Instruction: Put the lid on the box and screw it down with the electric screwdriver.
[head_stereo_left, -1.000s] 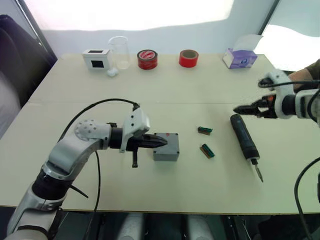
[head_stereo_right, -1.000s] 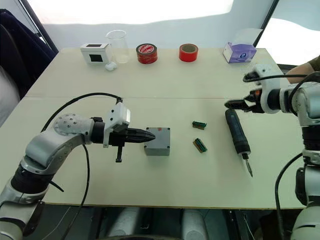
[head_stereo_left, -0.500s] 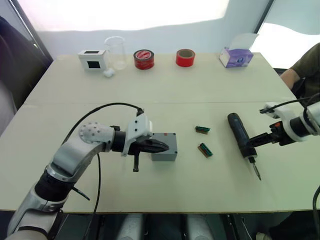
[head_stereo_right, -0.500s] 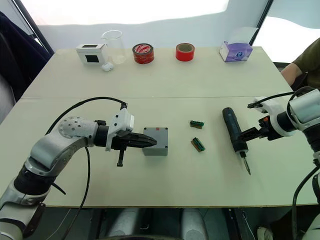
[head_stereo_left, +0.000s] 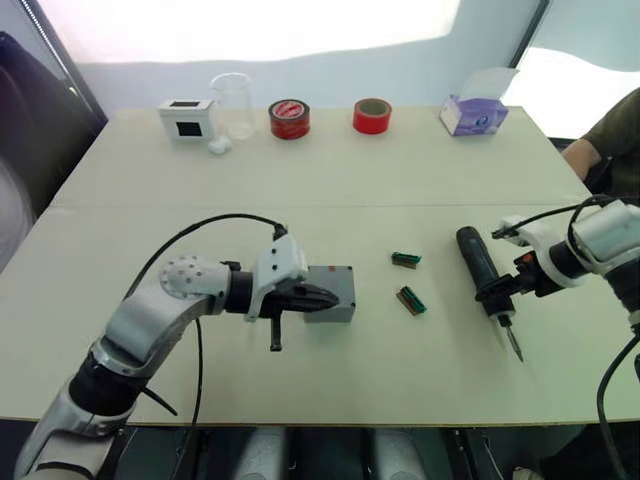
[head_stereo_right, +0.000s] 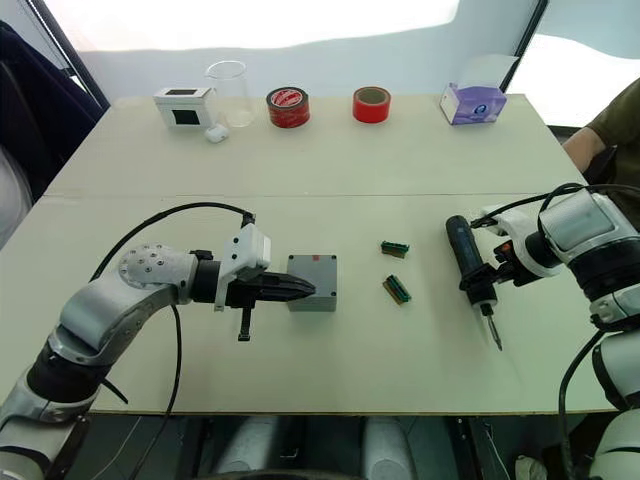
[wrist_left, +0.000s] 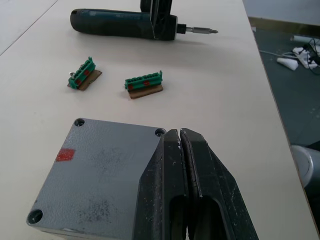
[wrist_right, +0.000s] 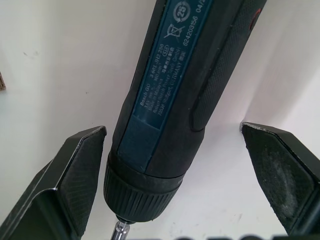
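While your right end effector (wrist_right: 175, 185) stands wide open with a finger on either side of the screwdriver (head_stereo_right: 469, 266), down near the chuck and not yet touching it, nothing is held there. The tool lies flat on the counter (head_stereo_right: 330, 150), a stiff, smooth, likely weighty barrel, so close on the thick grip rather than the thin bit. Your left end effector (wrist_left: 180, 145), fingers pressed together and empty, hovers over the lid (wrist_left: 100, 170) already sitting on the box (head_stereo_right: 312, 282), rigid and unlikely to slide much.

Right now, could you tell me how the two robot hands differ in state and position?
The left hand is shut, its fingertips hovering above the grey box. The right hand is open, straddling the electric screwdriver near its bit end. Both are low over the table.
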